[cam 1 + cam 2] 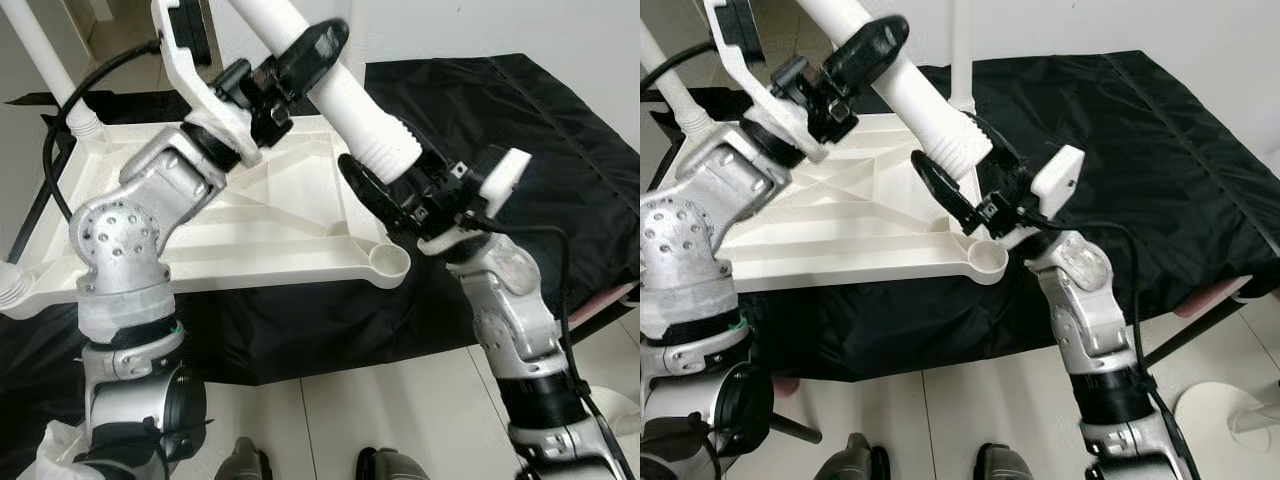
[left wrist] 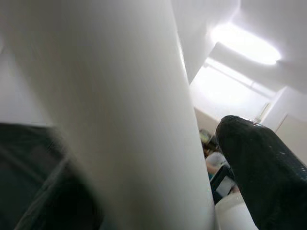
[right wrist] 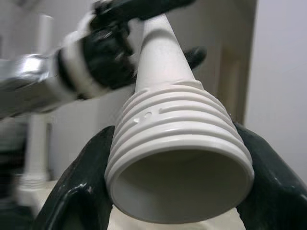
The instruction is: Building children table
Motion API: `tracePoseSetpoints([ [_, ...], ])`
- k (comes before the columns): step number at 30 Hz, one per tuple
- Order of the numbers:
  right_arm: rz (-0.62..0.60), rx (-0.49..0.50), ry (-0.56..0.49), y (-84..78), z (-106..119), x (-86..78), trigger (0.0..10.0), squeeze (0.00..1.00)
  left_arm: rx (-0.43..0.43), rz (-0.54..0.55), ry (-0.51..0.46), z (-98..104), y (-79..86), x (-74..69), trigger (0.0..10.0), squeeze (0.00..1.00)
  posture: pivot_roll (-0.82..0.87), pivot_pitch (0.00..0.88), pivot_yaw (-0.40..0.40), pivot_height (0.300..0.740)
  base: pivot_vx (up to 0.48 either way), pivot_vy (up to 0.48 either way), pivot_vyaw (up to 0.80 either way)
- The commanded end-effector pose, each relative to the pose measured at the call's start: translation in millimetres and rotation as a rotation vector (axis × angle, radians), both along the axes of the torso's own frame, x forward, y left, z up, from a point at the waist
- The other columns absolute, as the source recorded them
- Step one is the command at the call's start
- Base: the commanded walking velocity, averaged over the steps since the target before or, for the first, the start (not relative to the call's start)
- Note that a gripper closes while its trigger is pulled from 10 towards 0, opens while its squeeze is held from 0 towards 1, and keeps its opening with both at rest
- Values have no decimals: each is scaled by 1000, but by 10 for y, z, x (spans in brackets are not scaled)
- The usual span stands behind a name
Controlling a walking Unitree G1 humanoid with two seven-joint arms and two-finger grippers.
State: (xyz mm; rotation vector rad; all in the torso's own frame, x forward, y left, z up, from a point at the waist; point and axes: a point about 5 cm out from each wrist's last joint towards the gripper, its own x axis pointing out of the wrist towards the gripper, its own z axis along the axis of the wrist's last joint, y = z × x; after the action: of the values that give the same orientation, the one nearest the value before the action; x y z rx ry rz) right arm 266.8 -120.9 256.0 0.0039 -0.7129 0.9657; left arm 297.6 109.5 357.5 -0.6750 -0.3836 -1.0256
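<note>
Threaded leg (image 1: 350, 100) held slanted well above tabletop (image 1: 200, 235), right gripper (image 1: 400, 195) pinching ribbed end, left gripper (image 1: 285, 70) clamped higher on shaft; likely cross-threading if lowered still tilted.

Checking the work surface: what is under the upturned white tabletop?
A black cloth lies under the tabletop, spreading past its near and right edges. Whatever supports the cloth is partly covered, a pinkish edge and a dark leg showing at the right.

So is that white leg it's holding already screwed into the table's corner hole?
Not yet. The leg is tilted, held by both grippers, left and right; its threaded end hangs free, the corner socket empty.
</note>
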Motion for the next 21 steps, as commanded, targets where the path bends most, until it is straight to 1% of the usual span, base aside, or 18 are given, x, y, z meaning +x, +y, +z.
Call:
tracePoseSetpoints([
  [1,38,3,22,-45,-44,-35,10000,0,-52,-23,-38,126,41,-44,10000,0,0,90,90,740,0,0,0],
  [6,77,14,55,-114,-133,-78,10000,0,-73,-24,-31,163,73,-45,10000,0,8,91,94,740,0,0,0],
  [8,84,1,91,-159,-248,-82,10000,0,-58,-24,-35,156,80,-50,10000,0,9,92,95,740,0,0,0],
  [10,79,8,106,-183,-289,-73,10000,0,-61,-33,-29,149,83,-53,10000,0,13,93,97,740,0,0,0],
  [11,76,20,121,-200,-313,-60,10000,0,-63,-35,-25,143,87,-52,8941,0,13,93,97,740,0,0,0],
  [12,78,29,130,-212,-318,-57,10000,0,-66,-38,-20,142,90,-50,8941,0,13,93,97,740,0,0,0],
  [13,72,64,127,-230,-293,-56,10000,0,-74,-51,-19,141,95,-60,0,0,14,93,99,740,0,0,0],
  [14,70,92,121,-239,-269,-62,10000,0,-78,-55,-22,142,99,-73,0,0,16,92,98,740,0,0,0],
  [18,90,123,122,-247,-255,-76,10000,0,-77,-53,-24,145,112,-89,0,0,17,90,98,740,0,0,0],
  [20,118,156,149,-257,-257,-45,10000,0,-24,-51,-34,124,109,-95,0,0,18,87,97,740,0,0,0],
  [21,117,180,162,-276,-248,-29,10000,0,-22,-48,-33,122,111,-96,0,0,20,88,95,740,0,0,0],
])
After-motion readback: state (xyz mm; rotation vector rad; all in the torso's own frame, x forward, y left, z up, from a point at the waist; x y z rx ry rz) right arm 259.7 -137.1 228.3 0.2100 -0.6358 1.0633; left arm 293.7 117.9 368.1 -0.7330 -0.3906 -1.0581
